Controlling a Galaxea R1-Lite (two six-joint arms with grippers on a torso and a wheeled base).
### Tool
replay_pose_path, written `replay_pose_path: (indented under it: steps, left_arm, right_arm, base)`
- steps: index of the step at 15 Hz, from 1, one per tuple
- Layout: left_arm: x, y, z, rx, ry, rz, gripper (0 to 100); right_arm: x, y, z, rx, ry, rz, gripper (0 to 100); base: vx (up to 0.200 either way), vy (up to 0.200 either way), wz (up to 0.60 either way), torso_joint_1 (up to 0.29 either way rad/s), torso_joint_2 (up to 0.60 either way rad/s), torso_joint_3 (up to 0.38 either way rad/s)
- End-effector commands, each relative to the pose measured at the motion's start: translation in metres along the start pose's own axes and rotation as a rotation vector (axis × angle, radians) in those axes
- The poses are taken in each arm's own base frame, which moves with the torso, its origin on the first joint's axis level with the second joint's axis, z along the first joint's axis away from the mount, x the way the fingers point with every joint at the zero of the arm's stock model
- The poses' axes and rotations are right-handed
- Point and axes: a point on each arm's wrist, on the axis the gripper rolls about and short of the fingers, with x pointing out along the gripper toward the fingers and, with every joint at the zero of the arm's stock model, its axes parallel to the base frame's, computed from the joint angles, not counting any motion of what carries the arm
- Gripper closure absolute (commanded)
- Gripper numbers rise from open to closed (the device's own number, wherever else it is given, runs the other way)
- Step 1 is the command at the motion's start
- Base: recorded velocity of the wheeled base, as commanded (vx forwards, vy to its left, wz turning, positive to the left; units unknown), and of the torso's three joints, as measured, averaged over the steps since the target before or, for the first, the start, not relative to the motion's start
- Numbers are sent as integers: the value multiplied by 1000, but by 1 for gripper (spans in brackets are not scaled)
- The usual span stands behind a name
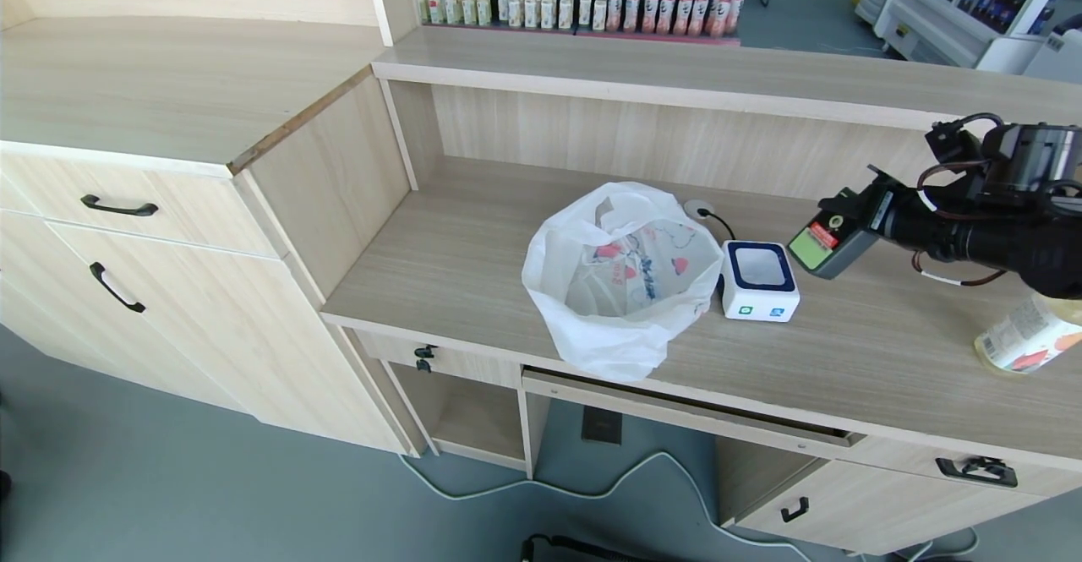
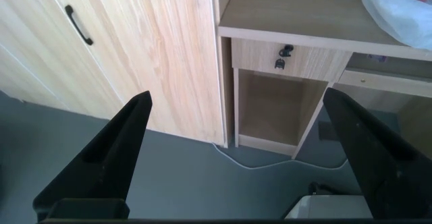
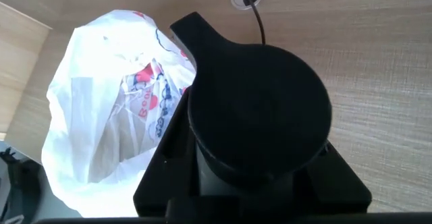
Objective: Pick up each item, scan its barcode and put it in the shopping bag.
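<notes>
My right gripper (image 1: 849,228) hovers above the counter just right of the white barcode scanner (image 1: 758,281). It is shut on a dark container (image 1: 824,245) whose green and red end faces the scanner. In the right wrist view that container (image 3: 260,116) is a black round body hiding the scanner. The white shopping bag (image 1: 621,279) stands open left of the scanner, its mouth (image 3: 115,116) showing printed packaging inside. My left gripper (image 2: 236,96) hangs open and holds nothing, low beside the counter's left end above the floor.
A drink bottle (image 1: 1027,334) stands on the counter (image 1: 473,241) at the far right, under my right arm. A cable runs from the scanner to a round grommet (image 1: 700,207). A taller cabinet (image 1: 169,106) with drawers stands to the left. A raised shelf backs the counter.
</notes>
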Motion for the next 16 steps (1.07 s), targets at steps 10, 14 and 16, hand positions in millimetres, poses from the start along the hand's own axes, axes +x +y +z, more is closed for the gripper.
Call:
replay_pose_path:
  steps: [10, 14, 16]
  left_arm:
    - [0, 0, 0, 0, -1, 0, 0]
    - [0, 0, 0, 0, 0, 2, 0]
    - [0, 0, 0, 0, -1, 0, 0]
  right_arm:
    - [16, 0, -12, -27, 25, 16, 100]
    - [19, 1, -10, -31, 17, 22, 100]
    - [22, 1, -11, -34, 18, 27, 100]
  base:
    - [0, 0, 0, 0, 0, 0]
    - [0, 0, 0, 0, 0, 0]
    - [0, 0, 0, 0, 0, 0]
